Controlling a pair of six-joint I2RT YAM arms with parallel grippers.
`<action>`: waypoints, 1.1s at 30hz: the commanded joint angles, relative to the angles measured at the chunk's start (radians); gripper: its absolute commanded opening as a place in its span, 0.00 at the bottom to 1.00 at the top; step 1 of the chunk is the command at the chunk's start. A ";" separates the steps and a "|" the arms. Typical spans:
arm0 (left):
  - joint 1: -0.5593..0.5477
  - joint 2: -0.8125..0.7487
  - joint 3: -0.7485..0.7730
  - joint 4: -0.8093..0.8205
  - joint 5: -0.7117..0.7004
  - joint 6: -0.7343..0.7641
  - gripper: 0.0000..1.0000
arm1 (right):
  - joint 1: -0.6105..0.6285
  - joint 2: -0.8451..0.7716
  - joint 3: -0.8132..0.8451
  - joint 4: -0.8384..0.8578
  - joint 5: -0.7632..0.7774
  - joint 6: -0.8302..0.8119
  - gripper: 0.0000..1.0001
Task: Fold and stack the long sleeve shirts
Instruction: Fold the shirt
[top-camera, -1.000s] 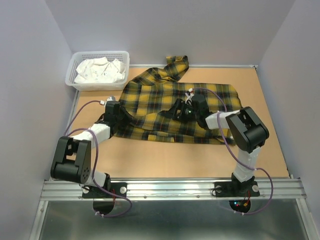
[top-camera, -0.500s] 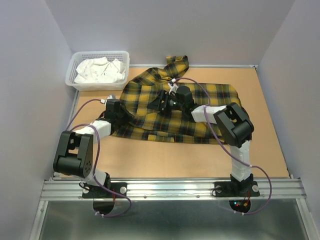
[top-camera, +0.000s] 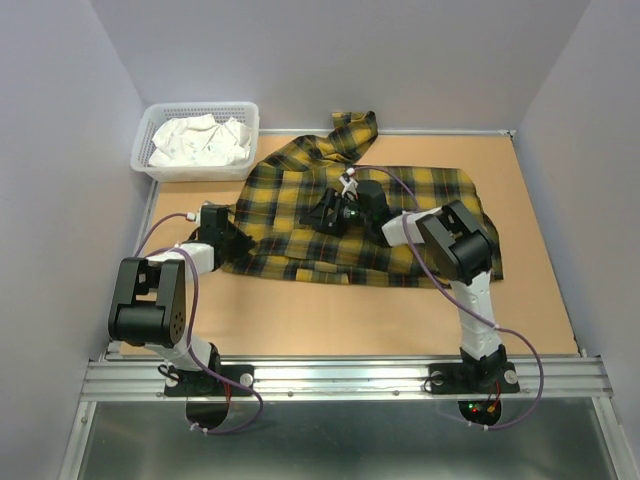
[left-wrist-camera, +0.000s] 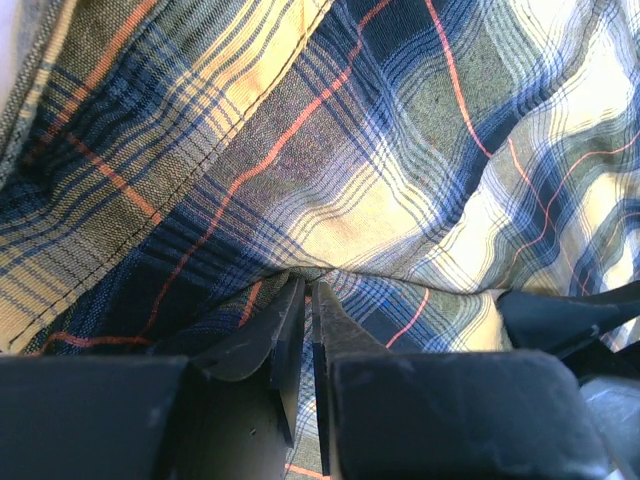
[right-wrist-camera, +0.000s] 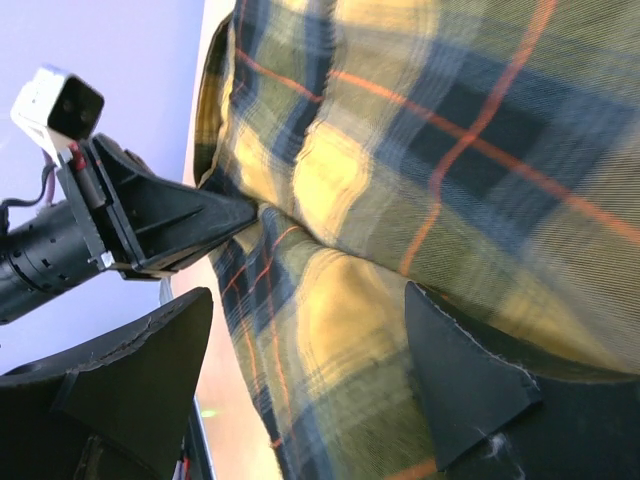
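Yellow-and-navy plaid, the shirt (top-camera: 290, 200) lies spread over the middle of the table (top-camera: 380, 320). At its left edge our left end effector (left-wrist-camera: 307, 285) is pressed nearly together on a small pleat; the right end effector (right-wrist-camera: 308, 300) hangs spread above the shirt's centre. We should confirm the pinch holds the whole hem, then lift slowly while the right pins the fold line.

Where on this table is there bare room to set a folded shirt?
The near strip of table between the plaid shirt and the rail, and the right edge beside the wall. Crowded: the basket corner and the shirt, where the left gripper and right gripper sit.
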 joint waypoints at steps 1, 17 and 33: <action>0.013 -0.013 -0.020 -0.018 0.007 -0.002 0.20 | -0.075 0.027 -0.037 0.033 0.003 -0.014 0.83; 0.033 -0.161 -0.024 -0.094 0.019 0.033 0.26 | -0.250 -0.201 -0.106 -0.095 -0.029 -0.166 0.83; 0.030 -0.221 -0.018 -0.128 0.019 0.082 0.43 | -0.333 -0.594 -0.475 -0.332 0.059 -0.244 0.79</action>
